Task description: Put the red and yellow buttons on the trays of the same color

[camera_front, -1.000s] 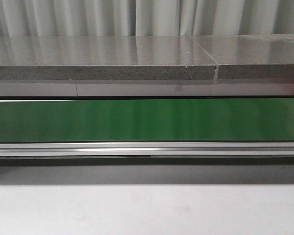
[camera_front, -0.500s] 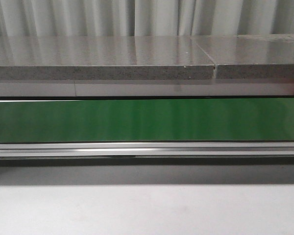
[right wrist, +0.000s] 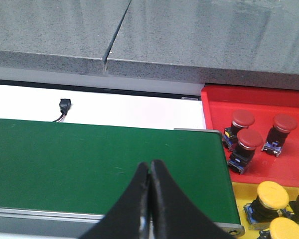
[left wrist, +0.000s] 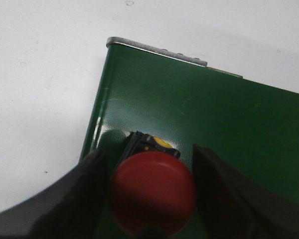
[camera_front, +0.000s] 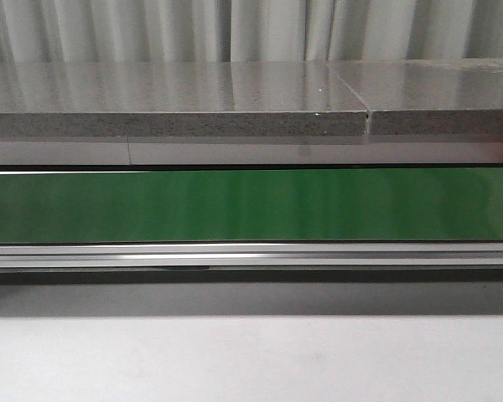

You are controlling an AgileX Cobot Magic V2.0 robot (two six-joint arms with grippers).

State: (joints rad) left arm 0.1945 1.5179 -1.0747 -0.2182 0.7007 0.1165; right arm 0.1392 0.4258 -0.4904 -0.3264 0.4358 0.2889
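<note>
In the left wrist view a red button [left wrist: 153, 191] with a black and yellow base stands near the end of the green belt [left wrist: 229, 119]. My left gripper [left wrist: 147, 159] is partly open at the red button, its dark fingers [left wrist: 89, 174] on both sides of the cap. My right gripper [right wrist: 150, 167] is shut with nothing in it, above the belt's other end [right wrist: 89, 159]. Beside that end lie the red tray [right wrist: 219, 102], holding three red buttons [right wrist: 242, 119], and the yellow tray [right wrist: 239, 194], holding yellow buttons [right wrist: 272, 193]. Neither gripper shows in the front view.
A grey stone shelf [camera_front: 176, 96] runs behind the belt [camera_front: 251, 205]. An aluminium rail [camera_front: 251, 254] borders the belt's near side, with a white table surface [camera_front: 251, 360] in front. A small black connector with a wire [right wrist: 64, 105] lies on the white strip behind the belt.
</note>
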